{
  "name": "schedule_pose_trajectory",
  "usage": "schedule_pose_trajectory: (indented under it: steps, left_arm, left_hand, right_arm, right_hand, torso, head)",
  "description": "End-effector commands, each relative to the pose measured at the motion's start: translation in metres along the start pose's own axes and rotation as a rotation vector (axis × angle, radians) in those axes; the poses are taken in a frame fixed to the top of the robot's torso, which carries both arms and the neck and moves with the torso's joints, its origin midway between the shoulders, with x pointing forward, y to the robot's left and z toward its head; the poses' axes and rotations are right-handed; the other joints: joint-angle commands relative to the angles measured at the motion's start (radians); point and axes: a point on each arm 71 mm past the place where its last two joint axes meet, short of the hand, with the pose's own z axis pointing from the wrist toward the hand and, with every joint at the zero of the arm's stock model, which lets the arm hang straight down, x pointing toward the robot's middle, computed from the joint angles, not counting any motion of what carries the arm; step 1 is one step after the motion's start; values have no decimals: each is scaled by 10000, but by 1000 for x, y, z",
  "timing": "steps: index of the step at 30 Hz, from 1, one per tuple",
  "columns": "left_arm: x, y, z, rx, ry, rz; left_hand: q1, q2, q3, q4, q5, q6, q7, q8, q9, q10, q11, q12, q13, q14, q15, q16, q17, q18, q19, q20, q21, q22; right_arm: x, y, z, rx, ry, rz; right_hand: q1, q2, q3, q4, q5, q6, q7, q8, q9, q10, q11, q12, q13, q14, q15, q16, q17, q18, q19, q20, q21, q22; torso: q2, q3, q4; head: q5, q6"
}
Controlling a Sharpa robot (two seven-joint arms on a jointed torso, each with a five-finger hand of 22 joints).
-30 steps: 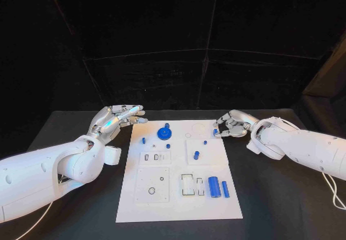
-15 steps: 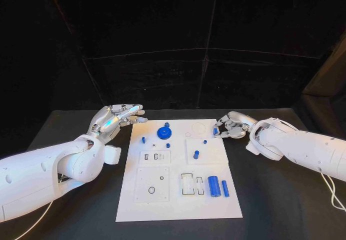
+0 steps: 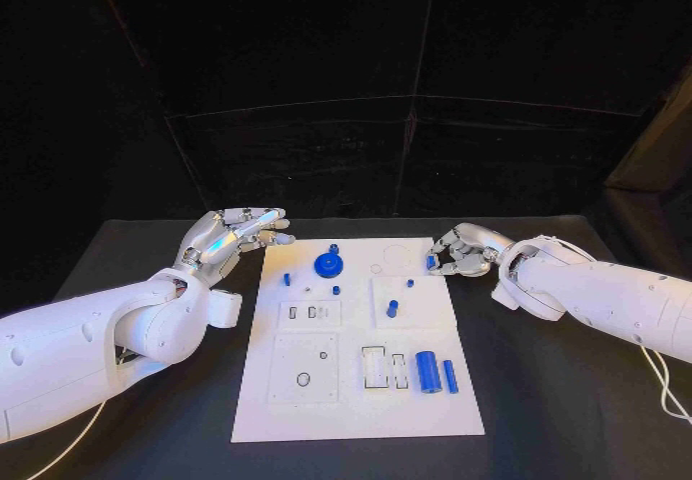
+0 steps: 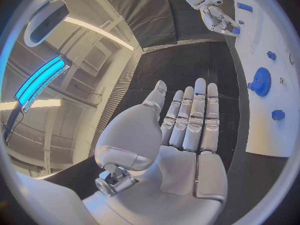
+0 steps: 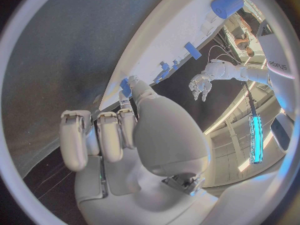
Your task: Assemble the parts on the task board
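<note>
A black table (image 3: 562, 400) is set before dark curtains, with the white task board (image 3: 353, 405) laid along its middle. At the board's far right edge a small blue part (image 3: 430, 262) is pinched by the right hand (image 3: 462, 252), its other fingers curled in. The left hand (image 3: 231, 238) is held flat and empty off the far left corner. A pick-up appears to be in hand; a seat on the board must be found next. Open table is left along both long edges.
</note>
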Motion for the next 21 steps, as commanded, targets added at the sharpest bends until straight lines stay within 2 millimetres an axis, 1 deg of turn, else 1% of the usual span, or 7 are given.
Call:
schedule_pose_trajectory:
  steps: [1, 7, 11, 18, 21]
  left_arm:
    - [1, -1, 1, 72, 125, -52]
    - [1, -1, 1, 52, 132, -57]
    - [1, -1, 1, 44, 128, -54]
    - [1, -1, 0, 37, 115, -48]
    - [0, -1, 0, 37, 99, -39]
  left_hand:
    - [-2, 75, -24, -51, 37, 67, 2, -32, 1, 74, 18, -69, 2, 74, -16, -35, 9, 156, 91, 3, -42, -8]
    - [-2, 75, -24, -51, 37, 67, 2, -32, 1, 74, 18, -69, 2, 74, -16, -35, 9, 156, 91, 3, -42, -8]
    - [-2, 75, -24, -51, 37, 67, 2, -32, 1, 74, 18, -69, 2, 74, -16, -35, 9, 156, 91, 3, -42, -8]
    - [-3, 81, -19, -59, 36, 65, 5, -42, -1, 74, 20, -83, -1, 75, -15, -50, 11, 154, 94, 2, -47, -14]
    - [-3, 81, -19, -59, 36, 65, 5, -42, -1, 74, 20, -83, -1, 75, -15, -50, 11, 154, 94, 2, -47, -14]
  right_arm:
    - [-2, 1, 1, -33, -194, -7]
    - [-4, 1, 1, 12, -621, 162]
    - [-5, 3, 1, 61, -915, 310]
    - [-5, 11, -1, 95, -1334, 498]
    - [-2, 21, -4, 109, -1353, 655]
  right_hand:
    - [-63, 163, 126, 2, -27, 192, -45, 102, 8, 23, -111, 64, 1177, 783, -109, 20, 1328, -103, 638, -86, 14, 2139]
    - [-123, 383, 373, -16, 12, 563, -193, 225, 37, 87, -235, 134, 1243, 793, -212, 35, 1370, -117, 682, -171, 38, 2196]
    - [-138, 462, 492, -43, 18, 677, -246, 253, 45, 109, -283, 156, 1266, 797, -254, 41, 1387, -120, 692, -213, 43, 2208]
    - [-137, 547, 722, -138, 52, 794, -301, 263, 52, 128, -339, 167, 1283, 804, -310, 49, 1414, -129, 718, -276, 57, 2242]
    - [-151, 557, 770, -154, 89, 808, -307, 259, 52, 132, -345, 169, 1287, 807, -319, 53, 1425, -132, 728, -286, 62, 2255]
  torso:
    - [1, -1, -4]
    - [4, 6, 1]
    - [2, 6, 1]
    - [-22, -8, -14]
    - [-50, -26, -21]
  head:
    - [-12, -8]
    - [-7, -25]
    - [-7, -25]
    - [20, -23]
    - [30, -29]
